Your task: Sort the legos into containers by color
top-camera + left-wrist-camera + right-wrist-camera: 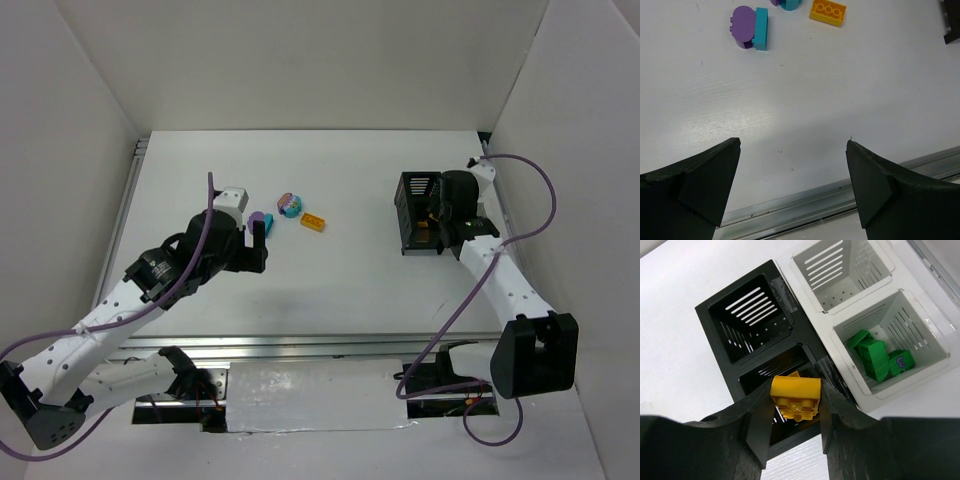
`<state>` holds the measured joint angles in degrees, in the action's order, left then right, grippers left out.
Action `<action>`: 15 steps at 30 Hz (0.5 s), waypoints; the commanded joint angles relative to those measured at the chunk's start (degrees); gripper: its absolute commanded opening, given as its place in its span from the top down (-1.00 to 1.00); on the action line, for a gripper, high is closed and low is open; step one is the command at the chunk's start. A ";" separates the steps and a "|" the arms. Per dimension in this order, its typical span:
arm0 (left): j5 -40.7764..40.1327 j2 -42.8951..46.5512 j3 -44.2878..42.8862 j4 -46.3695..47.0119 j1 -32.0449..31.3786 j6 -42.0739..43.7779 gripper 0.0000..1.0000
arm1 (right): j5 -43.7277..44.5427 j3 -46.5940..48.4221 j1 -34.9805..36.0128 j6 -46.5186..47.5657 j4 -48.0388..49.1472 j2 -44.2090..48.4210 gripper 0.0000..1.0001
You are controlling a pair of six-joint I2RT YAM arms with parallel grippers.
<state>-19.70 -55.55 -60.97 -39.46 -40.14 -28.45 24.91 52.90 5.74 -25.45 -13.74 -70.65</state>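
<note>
**Sorting partway: greens binned, yellow brick over the black bin**

At the left, the left end effector [793, 143] hangs spread wide and empty above the worktop [350, 290]. Just beyond it lie three loose legos: a purple-and-teal pair [751, 28], a mixed-colour stack [289, 205] and an orange-yellow brick [828, 12]. At the right, the right end effector [796, 390] pinches a yellow brick [795, 404] over the near cell of the black container [715, 305]. Beside it, the near white container [850, 335] holds green legos [872, 357], and the far white container [865, 270] looks empty. Three pieces, plus this drop, seem left to do.
</note>
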 commanded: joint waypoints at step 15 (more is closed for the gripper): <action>2.56 1.15 1.20 2.11 0.50 2.52 -0.99 | -4.33 1.15 -0.20 0.58 4.77 1.47 -0.45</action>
<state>-18.22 -55.33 -59.86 -39.29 -39.92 -27.05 21.78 52.95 5.74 -25.39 -12.60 -72.20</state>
